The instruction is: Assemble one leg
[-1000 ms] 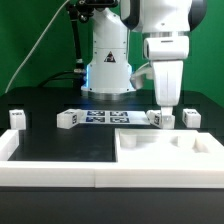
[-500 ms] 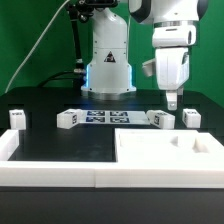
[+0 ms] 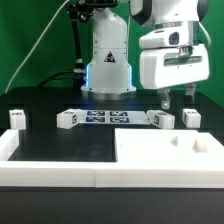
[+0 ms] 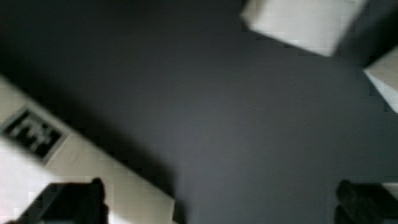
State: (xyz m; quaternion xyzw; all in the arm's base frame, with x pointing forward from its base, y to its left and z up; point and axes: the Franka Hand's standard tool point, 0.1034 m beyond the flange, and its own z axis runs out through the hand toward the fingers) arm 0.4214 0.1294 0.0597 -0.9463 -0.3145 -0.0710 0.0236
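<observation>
The gripper (image 3: 178, 100) is hovering open and empty; the nearest leg (image 3: 160, 119) is sitting just below it, slightly toward the exterior view's left.

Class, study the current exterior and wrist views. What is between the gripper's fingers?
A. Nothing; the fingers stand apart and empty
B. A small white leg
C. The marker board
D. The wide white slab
A: in the wrist view the gripper has its fingers apart with only the dark table between them, and in the exterior view the nearest leg stands on the table below it.
</observation>
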